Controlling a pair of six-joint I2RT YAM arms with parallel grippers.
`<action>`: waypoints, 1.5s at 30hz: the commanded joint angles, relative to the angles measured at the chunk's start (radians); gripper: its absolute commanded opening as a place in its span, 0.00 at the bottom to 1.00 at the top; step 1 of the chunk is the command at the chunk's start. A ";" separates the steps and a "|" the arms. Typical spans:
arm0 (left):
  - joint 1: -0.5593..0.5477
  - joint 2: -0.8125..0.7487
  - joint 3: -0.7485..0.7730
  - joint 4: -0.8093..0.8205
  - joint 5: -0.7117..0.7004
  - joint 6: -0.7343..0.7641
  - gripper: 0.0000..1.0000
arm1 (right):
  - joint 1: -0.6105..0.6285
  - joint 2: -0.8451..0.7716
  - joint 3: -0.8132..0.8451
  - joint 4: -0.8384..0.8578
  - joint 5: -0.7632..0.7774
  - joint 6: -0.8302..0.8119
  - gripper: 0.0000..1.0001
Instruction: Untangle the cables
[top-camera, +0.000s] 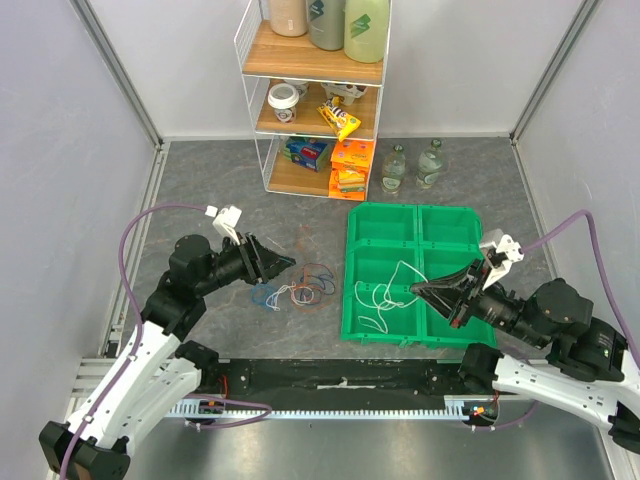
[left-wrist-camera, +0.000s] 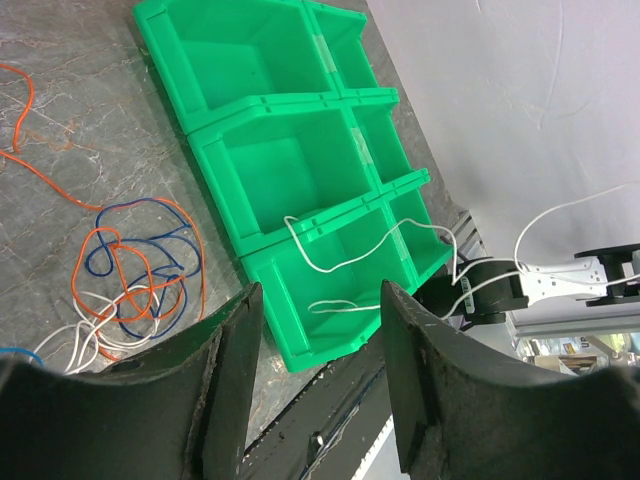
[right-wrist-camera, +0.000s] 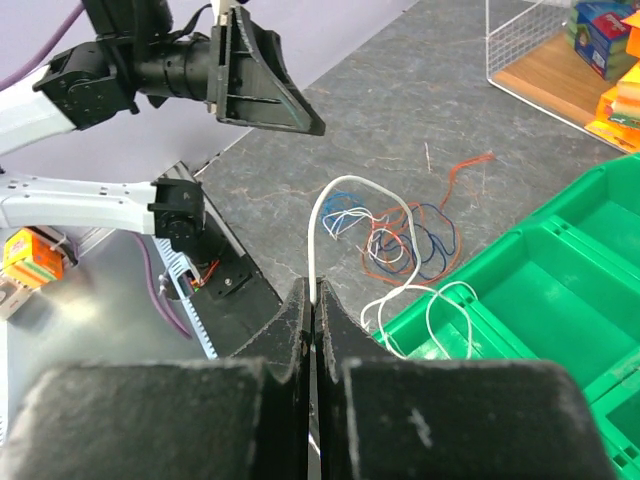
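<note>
A loose tangle of orange, blue and white cables (top-camera: 300, 292) lies on the grey table left of the green tray (top-camera: 352, 262). My right gripper (top-camera: 416, 288) hovers over the tray's near left compartment, shut on a white cable (top-camera: 378, 291). In the right wrist view that white cable (right-wrist-camera: 314, 240) rises from the closed jaws, arcs over and drops into the tray (right-wrist-camera: 560, 262). My left gripper (top-camera: 290, 263) hangs above the tangle, open and empty. Its wrist view shows the tangle (left-wrist-camera: 130, 280) at lower left and the white cable (left-wrist-camera: 335, 268) in the tray (left-wrist-camera: 225, 135).
A white wire shelf (top-camera: 315, 100) with bottles, cups and snack packs stands at the back. Two glass bottles (top-camera: 412, 165) stand beside it, behind the tray. A black rail (top-camera: 340, 375) runs along the table's near edge between the arm bases.
</note>
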 joint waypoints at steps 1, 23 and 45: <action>0.003 0.004 0.007 0.036 0.002 0.005 0.56 | 0.000 -0.001 0.045 0.006 -0.069 -0.037 0.00; 0.004 0.022 0.013 0.027 0.000 0.007 0.71 | 0.000 -0.032 0.039 0.061 -0.344 -0.088 0.00; 0.003 -0.013 0.016 -0.002 -0.012 0.017 0.80 | 0.000 0.091 0.151 0.104 -0.267 -0.148 0.00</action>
